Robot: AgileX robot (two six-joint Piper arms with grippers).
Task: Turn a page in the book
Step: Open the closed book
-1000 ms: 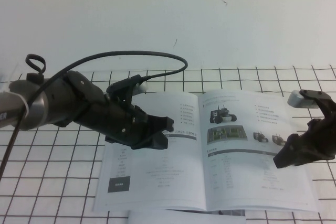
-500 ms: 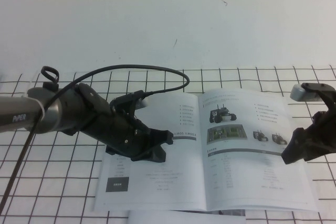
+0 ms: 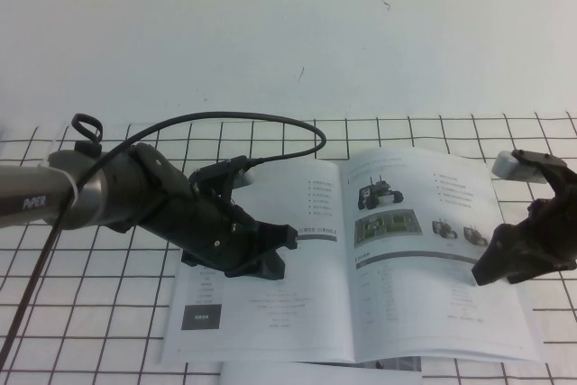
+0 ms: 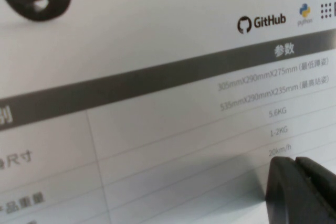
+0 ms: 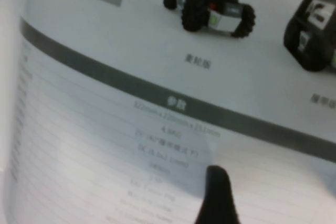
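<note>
The book lies open at lower centre of the counter. My left gripper, fingers together, pins the left leaf. My right gripper, fingers wide open, should slide the page inward, buckling its edge.
</note>
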